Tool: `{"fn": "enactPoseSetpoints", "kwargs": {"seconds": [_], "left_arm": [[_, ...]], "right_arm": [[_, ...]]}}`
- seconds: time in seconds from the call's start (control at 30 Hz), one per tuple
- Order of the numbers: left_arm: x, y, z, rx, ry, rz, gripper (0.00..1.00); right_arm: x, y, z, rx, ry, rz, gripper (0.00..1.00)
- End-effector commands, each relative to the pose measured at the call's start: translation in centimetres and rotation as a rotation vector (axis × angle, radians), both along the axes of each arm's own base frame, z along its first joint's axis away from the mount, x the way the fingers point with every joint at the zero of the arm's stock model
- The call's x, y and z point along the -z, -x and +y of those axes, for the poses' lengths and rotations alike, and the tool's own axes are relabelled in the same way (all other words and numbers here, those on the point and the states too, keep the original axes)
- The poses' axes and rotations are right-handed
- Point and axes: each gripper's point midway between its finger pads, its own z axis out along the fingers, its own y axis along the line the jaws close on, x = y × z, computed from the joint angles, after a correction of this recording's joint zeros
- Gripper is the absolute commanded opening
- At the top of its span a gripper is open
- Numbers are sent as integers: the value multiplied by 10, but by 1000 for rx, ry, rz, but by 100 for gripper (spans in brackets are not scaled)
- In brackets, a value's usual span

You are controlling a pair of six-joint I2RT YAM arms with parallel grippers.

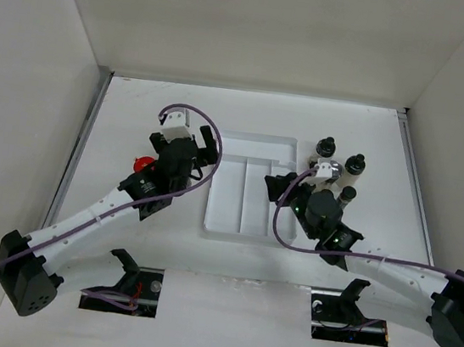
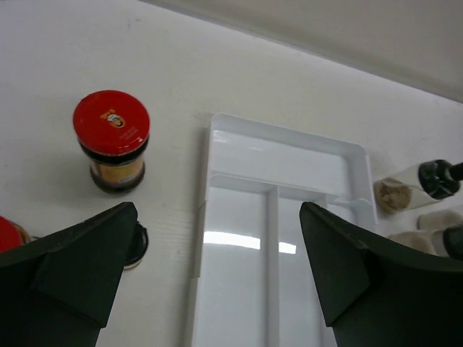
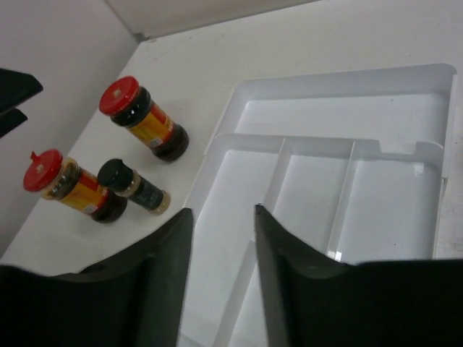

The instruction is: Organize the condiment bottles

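Observation:
Two red-capped bottles point(image 3: 145, 119) point(image 3: 69, 184) and a black-capped shaker point(image 3: 134, 186) stand on the table left of the white tray point(image 3: 340, 101). In the left wrist view one red-capped bottle point(image 2: 111, 141) stands upright. In the top view, three black-capped shakers point(image 1: 327, 145) point(image 1: 355, 164) point(image 1: 348, 193) and a grey-capped bottle point(image 1: 328, 169) stand right of the tray point(image 1: 253, 142). My left gripper point(image 2: 217, 210) is open and empty above the tray's left edge point(image 2: 202, 181). My right gripper point(image 3: 223, 210) is open and empty over the tray.
The tray has three long channels and a cross compartment at the far end. White walls close in the table on the left, right and far sides. A red cap point(image 1: 142, 164) shows beside the left arm in the top view.

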Motion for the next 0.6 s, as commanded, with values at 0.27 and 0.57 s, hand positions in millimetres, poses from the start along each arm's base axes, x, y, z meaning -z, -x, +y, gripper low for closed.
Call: {"fn": "enactPoseSetpoints", "kwargs": {"seconds": [0.27,0.57], "left_arm": [[-41,-39,52,-148,-53,-35,100],[-31,-75,82,-203,-10,-12,35]], "right_arm": [[-8,14,25,-120,-64,-29,16],[11,5,24,-76,-6,15,20]]}}
